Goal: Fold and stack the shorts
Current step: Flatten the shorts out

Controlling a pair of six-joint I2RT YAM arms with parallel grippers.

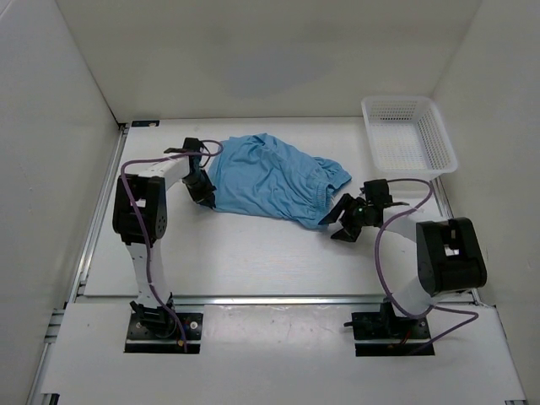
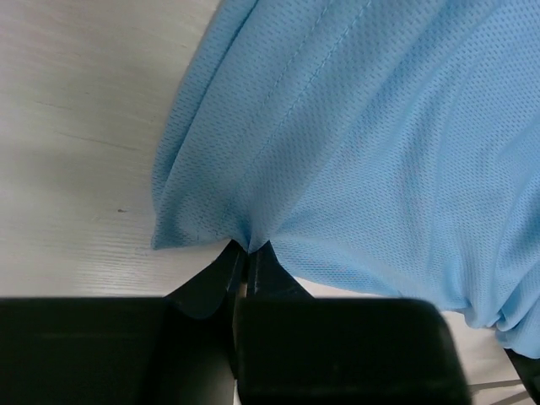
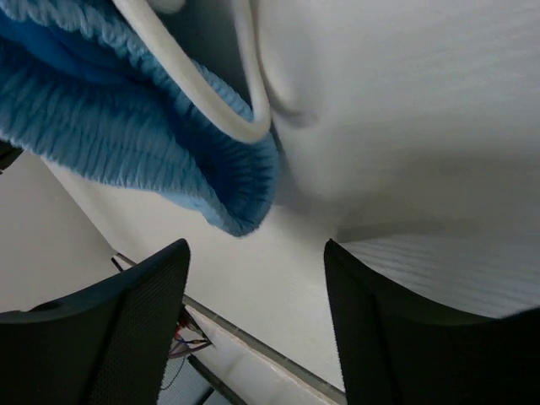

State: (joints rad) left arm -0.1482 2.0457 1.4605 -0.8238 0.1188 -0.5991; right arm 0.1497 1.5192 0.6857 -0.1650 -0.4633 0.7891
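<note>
The light blue shorts [image 1: 270,179] lie spread on the white table between my two arms, leg ends to the left, gathered waistband to the right. My left gripper [image 1: 205,196] is shut on the lower left edge of the shorts [image 2: 337,143], the fabric pinched between its fingertips [image 2: 250,250]. My right gripper [image 1: 341,223] is open and empty, just right of and below the waistband. In the right wrist view the ribbed waistband [image 3: 160,160] and the white drawstring [image 3: 211,110] hang just ahead of my open fingers [image 3: 143,312].
A white mesh basket [image 1: 407,137] stands at the back right corner of the table. White walls enclose the table on the left, back and right. The table's near edge rail runs in front of both arm bases.
</note>
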